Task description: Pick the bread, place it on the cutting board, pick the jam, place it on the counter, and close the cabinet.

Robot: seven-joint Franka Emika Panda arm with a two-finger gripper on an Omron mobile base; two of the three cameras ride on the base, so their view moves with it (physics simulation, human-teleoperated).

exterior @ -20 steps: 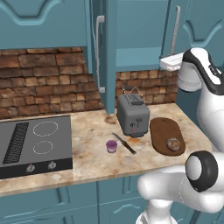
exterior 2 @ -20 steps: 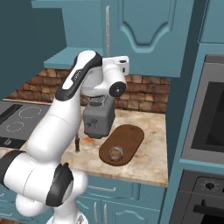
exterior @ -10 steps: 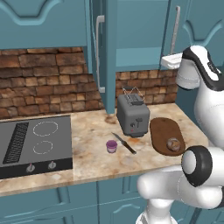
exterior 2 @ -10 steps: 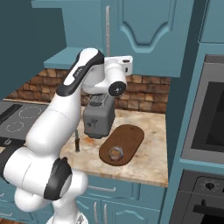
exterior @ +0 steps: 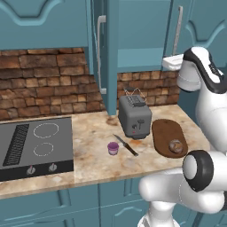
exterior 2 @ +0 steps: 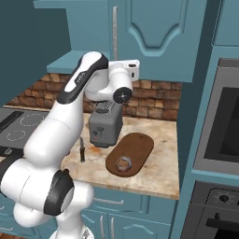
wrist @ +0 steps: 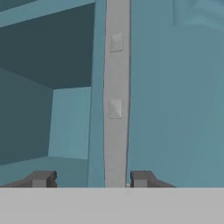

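The white arm reaches up to the teal wall cabinet point(exterior: 146, 31), whose panelled door point(exterior: 104, 66) with its long silver bar handle stands swung out edge-on above the beige marbled stone desk point(exterior: 93, 146). In the hand view the tool point(wrist: 92, 178) faces the pale grey bar handle of the right-hand cabinet door point(wrist: 116, 87), with the shadowed cabinet interior to its left; its two dark fingertips point(wrist: 41, 178) stand well apart with nothing between them, one on each side of that grey handle and not visibly touching it. On the desk, the small round brown bread point(exterior: 176, 146) lies on the near end of the flat dark brown oval cutting board point(exterior: 167, 136), at the right. Just left of the board stands a grey toaster point(exterior: 134, 117). A dark-handled knife point(exterior: 125, 145) lies near the toaster's front, and the squat pink-purple jam jar point(exterior: 113, 148) stands on the desk just left of the knife. A black stovetop point(exterior: 33, 144) takes up the desk's left end.
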